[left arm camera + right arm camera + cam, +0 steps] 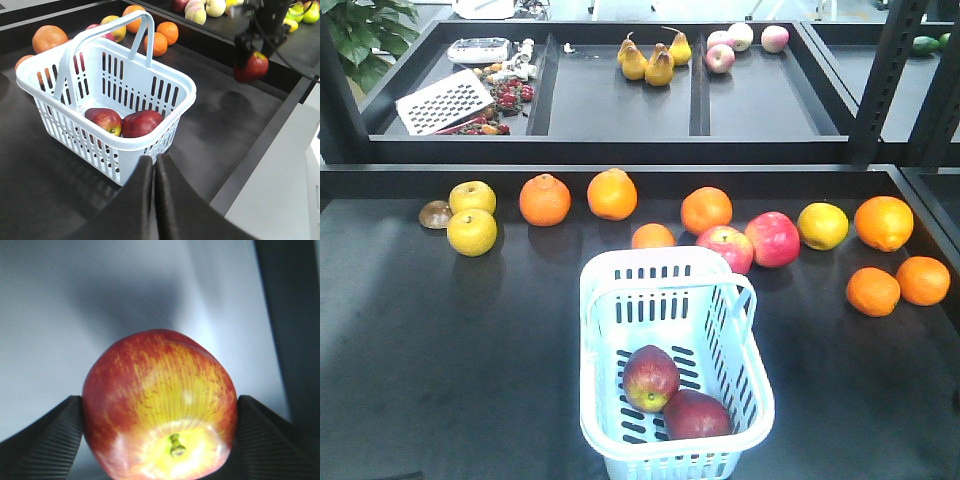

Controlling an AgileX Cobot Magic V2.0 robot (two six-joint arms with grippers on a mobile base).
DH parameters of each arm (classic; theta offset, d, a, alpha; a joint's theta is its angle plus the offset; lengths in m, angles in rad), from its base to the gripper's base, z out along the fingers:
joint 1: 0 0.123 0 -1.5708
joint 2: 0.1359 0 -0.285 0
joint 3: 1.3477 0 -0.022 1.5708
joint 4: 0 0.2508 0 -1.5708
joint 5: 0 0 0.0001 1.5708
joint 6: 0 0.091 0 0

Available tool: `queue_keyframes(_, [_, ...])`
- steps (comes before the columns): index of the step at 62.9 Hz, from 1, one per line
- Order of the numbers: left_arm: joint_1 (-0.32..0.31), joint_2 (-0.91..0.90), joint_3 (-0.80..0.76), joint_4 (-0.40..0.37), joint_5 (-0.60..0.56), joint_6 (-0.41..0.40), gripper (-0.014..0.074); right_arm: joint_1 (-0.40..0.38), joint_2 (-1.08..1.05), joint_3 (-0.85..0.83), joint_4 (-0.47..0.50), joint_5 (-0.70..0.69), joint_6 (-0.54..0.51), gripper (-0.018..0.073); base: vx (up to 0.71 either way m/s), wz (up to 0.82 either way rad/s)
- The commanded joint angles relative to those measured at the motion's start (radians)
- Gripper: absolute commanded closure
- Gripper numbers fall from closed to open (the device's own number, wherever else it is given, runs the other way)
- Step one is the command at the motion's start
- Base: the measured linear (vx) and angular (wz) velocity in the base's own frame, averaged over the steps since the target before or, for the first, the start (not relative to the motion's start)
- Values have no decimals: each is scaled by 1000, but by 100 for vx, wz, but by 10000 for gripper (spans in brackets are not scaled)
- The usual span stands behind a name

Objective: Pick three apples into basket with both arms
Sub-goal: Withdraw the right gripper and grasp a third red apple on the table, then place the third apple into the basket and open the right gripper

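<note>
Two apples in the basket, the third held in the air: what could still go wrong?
The right gripper holds the third apple only by its sides, so it might slip. The raised handle arches across the basket, possibly blocking the drop. The two apples inside may make it bounce.

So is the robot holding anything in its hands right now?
Yes. The right hand squeezes a red and yellow apple by its two sides, stem end facing the camera. The left hand is shut and holds nothing.
</note>
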Motion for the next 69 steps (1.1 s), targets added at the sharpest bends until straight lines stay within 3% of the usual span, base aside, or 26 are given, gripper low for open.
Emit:
queue_keyframes(1, [-3, 6, -26, -32, -36, -4, 603, -3, -124, -54, 166, 51, -144, 570, 0, 0])
queue_keyframes(18, [-3, 6, -26, -32, -36, -4, 603, -3, -384, -78, 669, 220, -538, 564, 0, 0])
queue_keyframes(27, [-3, 6, -26, -32, -36, -4, 603, 30, -480, -78, 873, 324, -654, 564, 0, 0])
queue_keyframes(31, [-3, 6, -26, -32, -36, -4, 603, 83, -502, -78, 899, 335, -657, 564, 0, 0])
queue_keyframes(37, [-3, 6, -26, -32, -37, -4, 603, 225, -503, -78, 905, 304, -644, 564, 0, 0])
queue_keyframes(53, [-3, 6, -26, -32, -37, -4, 603, 638, -384, -78, 842, 3, -531, 560, 0, 0])
queue_keyframes(61, [-3, 6, -26, -32, -36, -4, 603, 744, -283, -78, 833, -132, -531, 531, 0, 0])
queue_keyframes(69, [-3, 6, -26, -32, -36, -4, 603, 776, -204, -78, 835, -215, -530, 400, 0, 0])
